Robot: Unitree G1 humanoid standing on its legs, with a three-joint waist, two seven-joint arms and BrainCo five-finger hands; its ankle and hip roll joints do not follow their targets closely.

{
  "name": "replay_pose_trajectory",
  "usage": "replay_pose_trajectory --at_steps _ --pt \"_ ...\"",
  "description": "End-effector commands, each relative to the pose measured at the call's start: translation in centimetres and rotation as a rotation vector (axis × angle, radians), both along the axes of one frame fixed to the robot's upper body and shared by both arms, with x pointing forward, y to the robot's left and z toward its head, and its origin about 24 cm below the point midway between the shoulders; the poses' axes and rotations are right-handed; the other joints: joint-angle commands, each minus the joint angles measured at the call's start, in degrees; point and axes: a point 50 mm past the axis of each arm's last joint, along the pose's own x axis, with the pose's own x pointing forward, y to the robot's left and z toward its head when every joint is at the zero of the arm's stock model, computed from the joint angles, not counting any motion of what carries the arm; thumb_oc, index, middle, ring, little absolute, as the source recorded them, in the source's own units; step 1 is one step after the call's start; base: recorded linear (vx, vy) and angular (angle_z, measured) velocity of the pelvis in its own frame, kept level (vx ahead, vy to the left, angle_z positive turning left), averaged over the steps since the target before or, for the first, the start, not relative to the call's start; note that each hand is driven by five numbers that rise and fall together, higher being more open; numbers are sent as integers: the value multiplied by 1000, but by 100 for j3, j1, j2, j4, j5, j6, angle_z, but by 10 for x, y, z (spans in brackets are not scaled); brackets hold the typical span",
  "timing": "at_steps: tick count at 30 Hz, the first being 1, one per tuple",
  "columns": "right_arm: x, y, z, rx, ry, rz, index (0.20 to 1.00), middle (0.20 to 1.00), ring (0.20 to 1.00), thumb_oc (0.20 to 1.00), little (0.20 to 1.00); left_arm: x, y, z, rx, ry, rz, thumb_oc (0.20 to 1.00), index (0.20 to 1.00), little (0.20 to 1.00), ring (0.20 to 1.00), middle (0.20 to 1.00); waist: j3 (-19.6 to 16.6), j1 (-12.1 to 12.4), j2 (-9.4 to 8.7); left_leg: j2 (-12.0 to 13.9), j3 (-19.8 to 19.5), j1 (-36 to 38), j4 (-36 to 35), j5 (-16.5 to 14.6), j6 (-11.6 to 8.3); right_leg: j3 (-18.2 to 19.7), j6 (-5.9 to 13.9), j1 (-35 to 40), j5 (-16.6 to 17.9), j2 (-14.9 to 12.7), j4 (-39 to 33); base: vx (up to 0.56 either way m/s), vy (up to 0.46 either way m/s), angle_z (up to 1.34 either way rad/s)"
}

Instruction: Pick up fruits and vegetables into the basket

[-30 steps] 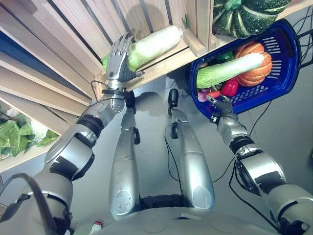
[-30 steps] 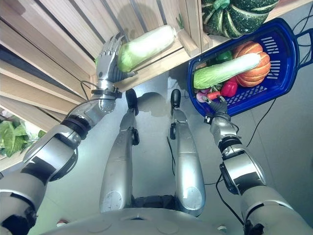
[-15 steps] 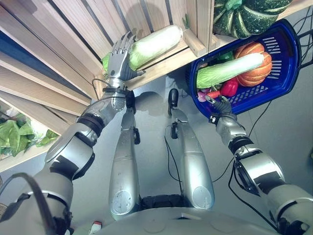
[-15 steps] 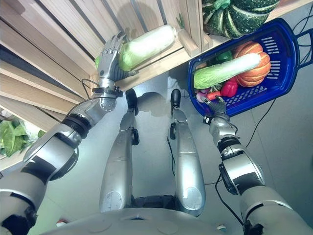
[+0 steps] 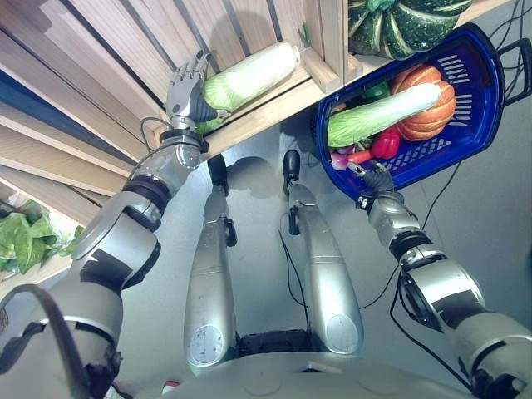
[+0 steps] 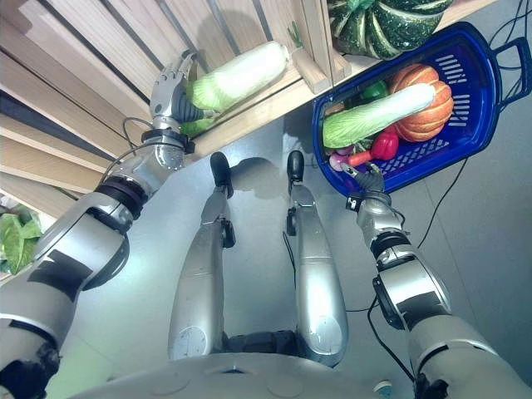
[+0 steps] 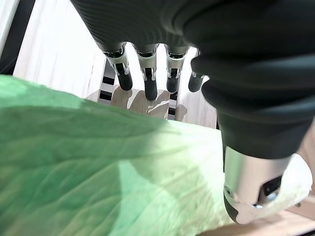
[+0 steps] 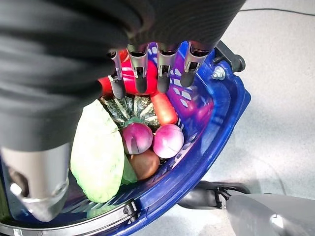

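Observation:
A long pale-green napa cabbage (image 5: 253, 71) lies on the wooden shelf (image 5: 274, 112). My left hand (image 5: 184, 87) reaches over its leafy green end (image 7: 98, 172). The fingers (image 7: 147, 78) stay fairly straight past it and the thumb is on the near side. My right hand (image 5: 378, 179) is open at the near rim of the blue basket (image 5: 486, 91). Inside are another cabbage (image 5: 378, 116), an orange pumpkin (image 5: 428, 96), a red pepper (image 5: 384, 145), purple onions (image 8: 167, 140) and a carrot (image 8: 162, 108).
A dark green pumpkin (image 5: 407, 25) sits in the neighbouring shelf compartment behind a wooden divider (image 5: 320, 50). Leafy greens (image 5: 25, 237) lie on a lower shelf at the far left. Grey floor lies below the basket.
The camera has shifted a little. My left hand has slid along the cabbage toward its green end. The right hand and basket keep their places.

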Motion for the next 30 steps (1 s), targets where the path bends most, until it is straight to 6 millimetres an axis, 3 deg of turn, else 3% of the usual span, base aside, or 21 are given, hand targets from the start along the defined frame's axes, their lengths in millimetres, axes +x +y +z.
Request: replay_pose_trajectory --at_steps 1,3,5,6,9,16,18,20,30 --pt "-10 -25 -3 -62 29 -34 1000 1000 1000 1000 1000 5 17 8 -45 40 64 1000 1000 1000 1000 1000 -139 30 -89 -166 -39 -215 550 -681 -35 -133 216 59 203 218 -254 13 35 -1" --pt "-10 -25 -3 -66 29 -34 1000 1000 1000 1000 1000 6 19 9 -44 60 61 1000 1000 1000 1000 1000 -139 15 -80 -166 -33 -225 555 -685 -35 -120 206 45 193 219 -254 0 0 0" --pt "-9 -25 -2 -69 27 -34 1000 1000 1000 1000 1000 7 19 10 -40 71 55 881 881 881 881 881 -139 5 -75 -165 -28 -242 563 -687 -37 -111 203 29 191 218 -255 0 0 0" --pt "-9 -25 -2 -69 26 -34 1000 1000 1000 1000 1000 7 18 9 -37 74 49 784 784 784 784 784 -139 0 -74 -162 -25 -249 569 -690 -37 -110 201 20 188 216 -248 0 0 0" --pt "-8 -24 -2 -72 25 -32 1000 1000 1000 1000 1000 6 15 5 -26 92 23 721 721 721 721 721 -139 -2 -63 -165 -23 -254 571 -695 -38 -108 196 13 178 216 -249 -1 4 -1" --pt "-7 -21 0 -71 19 -34 1000 1000 1000 1000 1000 5 5 -5 -2 125 -27 784 784 784 784 784 -139 20 -46 -174 -29 -260 541 -692 -39 -109 197 23 178 217 -289 -3 2 -2" --pt "-6 -21 0 -69 18 -34 1000 1000 1000 1000 1000 4 3 -8 1 125 -38 853 853 853 853 853 -139 25 -54 -170 -26 -255 519 -688 -38 -109 197 31 178 222 -308 0 0 0" --pt "-7 -18 -2 -65 20 -35 1000 1000 1000 1000 1000 3 -1 -11 3 119 -52 1000 1000 1000 1000 1000 -139 36 -63 -174 -36 -247 516 -690 -39 -113 201 49 190 224 -325 0 0 0" --pt "-9 -17 -4 -50 14 -55 1000 1000 1000 1000 1000 -3 -15 -18 -23 93 -111 1000 1000 1000 1000 1000 -139 121 -26 -209 -96 -220 433 -665 -24 -143 226 84 247 221 -395 -3 -3 0"
